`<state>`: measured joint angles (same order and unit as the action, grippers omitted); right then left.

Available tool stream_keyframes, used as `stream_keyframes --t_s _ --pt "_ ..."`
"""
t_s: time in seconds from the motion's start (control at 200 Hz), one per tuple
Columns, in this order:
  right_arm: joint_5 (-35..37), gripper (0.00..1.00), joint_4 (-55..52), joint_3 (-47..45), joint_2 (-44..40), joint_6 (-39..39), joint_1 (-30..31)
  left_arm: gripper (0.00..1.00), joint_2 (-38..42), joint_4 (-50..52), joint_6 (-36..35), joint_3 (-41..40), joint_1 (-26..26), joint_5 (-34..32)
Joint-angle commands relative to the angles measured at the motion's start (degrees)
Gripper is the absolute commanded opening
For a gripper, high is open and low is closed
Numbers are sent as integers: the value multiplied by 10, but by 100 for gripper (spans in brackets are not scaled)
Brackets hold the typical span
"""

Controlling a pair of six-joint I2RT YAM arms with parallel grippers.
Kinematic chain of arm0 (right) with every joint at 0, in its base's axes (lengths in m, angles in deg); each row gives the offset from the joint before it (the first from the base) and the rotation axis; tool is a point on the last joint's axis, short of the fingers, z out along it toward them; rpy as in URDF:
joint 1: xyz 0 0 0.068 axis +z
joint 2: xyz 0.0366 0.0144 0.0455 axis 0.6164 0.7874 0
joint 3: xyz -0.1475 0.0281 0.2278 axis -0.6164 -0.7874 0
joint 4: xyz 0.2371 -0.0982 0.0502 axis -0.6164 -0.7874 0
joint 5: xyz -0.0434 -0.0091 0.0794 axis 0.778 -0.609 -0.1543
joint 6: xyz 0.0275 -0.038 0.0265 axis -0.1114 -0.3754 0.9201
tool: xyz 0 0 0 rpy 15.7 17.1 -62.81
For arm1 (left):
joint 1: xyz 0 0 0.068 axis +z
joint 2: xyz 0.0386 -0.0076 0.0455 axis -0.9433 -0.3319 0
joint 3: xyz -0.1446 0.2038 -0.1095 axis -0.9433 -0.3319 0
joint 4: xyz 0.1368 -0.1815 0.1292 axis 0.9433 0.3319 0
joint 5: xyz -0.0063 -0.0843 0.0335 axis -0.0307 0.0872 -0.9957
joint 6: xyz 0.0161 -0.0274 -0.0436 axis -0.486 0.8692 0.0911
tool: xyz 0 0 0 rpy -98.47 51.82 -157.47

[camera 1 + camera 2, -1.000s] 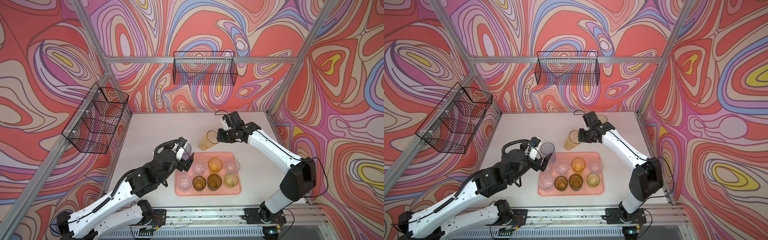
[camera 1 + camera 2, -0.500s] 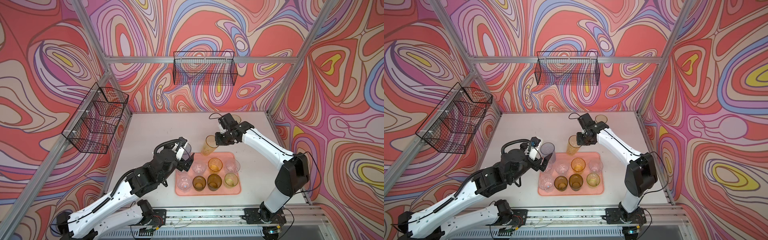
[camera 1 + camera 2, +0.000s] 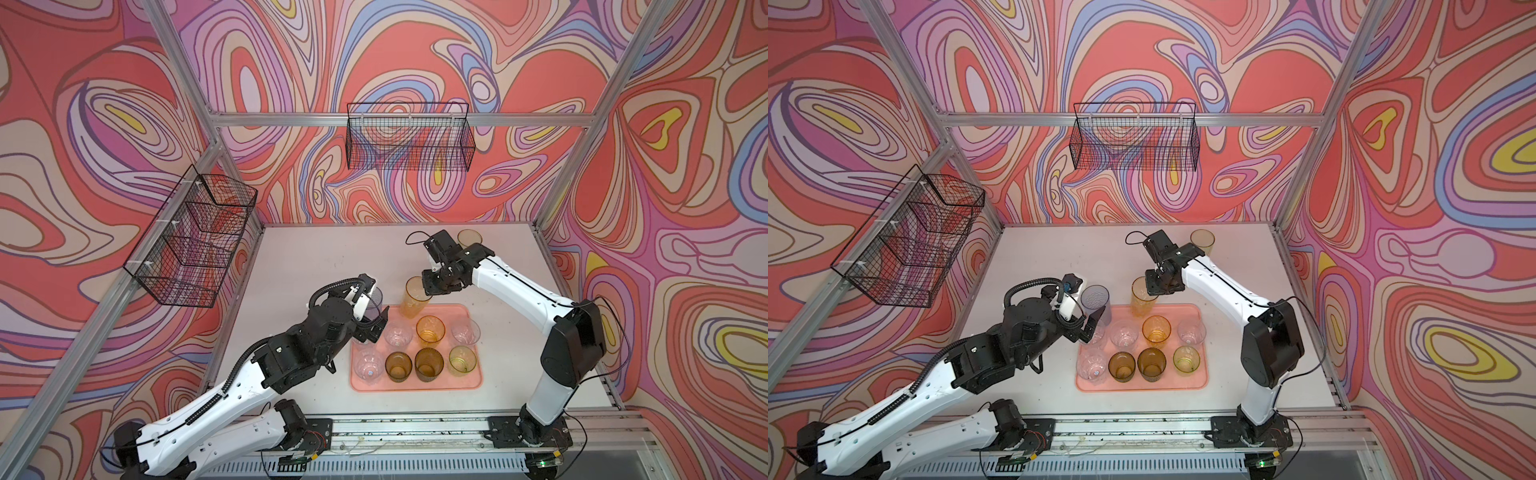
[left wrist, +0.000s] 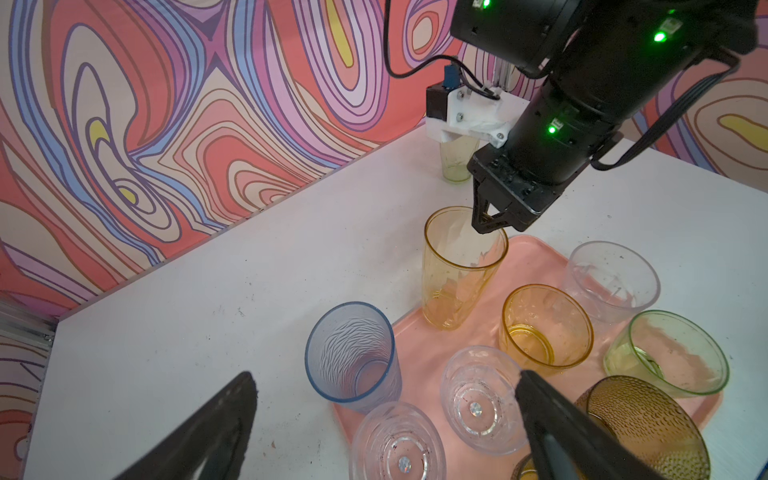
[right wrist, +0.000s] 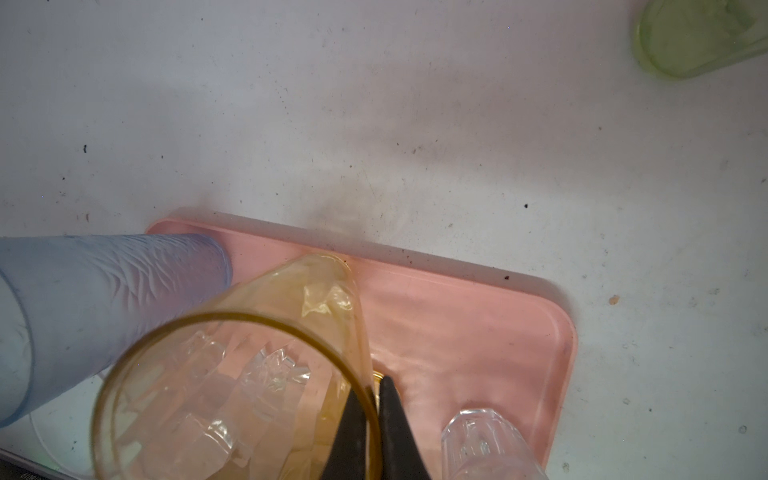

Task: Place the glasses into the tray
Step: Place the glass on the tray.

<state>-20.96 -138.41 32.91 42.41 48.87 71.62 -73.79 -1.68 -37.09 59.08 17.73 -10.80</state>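
**Asker:** What is on the table?

**Describer:** A white table (image 3: 307,266) is seen from above. A flat pink tray (image 3: 415,385) lies near its front edge, between two robot arms. Eight short glasses stand upright in the tray in two rows: four clear glasses (image 3: 1124,336), one short amber glass (image 3: 431,330), two brown glasses (image 3: 398,365) and one pale green glass (image 3: 462,360).

**Asker:** And the tall ones?

**Describer:** A tall blue-grey glass (image 3: 1096,303) stands upright in the tray's far left corner. A tall amber glass (image 3: 413,298) is at the tray's far edge, just beside it. I cannot tell whether its base rests on the tray or hangs just above it.

**Asker:** What are the grippers doing?

**Describer:** The right gripper (image 3: 430,292) is above the tall amber glass and pinches its rim. One finger is inside and one outside, clenched on the thin wall. The left gripper (image 4: 384,376) hovers near the blue-grey glass with its fingers spread wide, grasping nothing.

**Asker:** Is any glass outside the tray?

**Describer:** One yellow-green glass (image 3: 469,239) stands alone near the table's far right corner, well apart from the tray and behind the right arm's wrist.

**Asker:** Anything else?

**Describer:** Swirling red, pink and purple patterns cover the walls. A black wire basket (image 3: 409,139) hangs on the back wall and a second wire basket (image 3: 195,237) on the left wall.
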Motion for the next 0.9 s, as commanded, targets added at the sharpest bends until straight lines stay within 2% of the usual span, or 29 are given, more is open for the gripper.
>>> stream_keyframes --t_s 0.0,0.891 --pt "13 0 -5 16 14 -3 10 100 1 5 -4 15 -1 -1" --pt "18 0 -4 18 40 6 30 100 -2 5 -3 15 0 -6"
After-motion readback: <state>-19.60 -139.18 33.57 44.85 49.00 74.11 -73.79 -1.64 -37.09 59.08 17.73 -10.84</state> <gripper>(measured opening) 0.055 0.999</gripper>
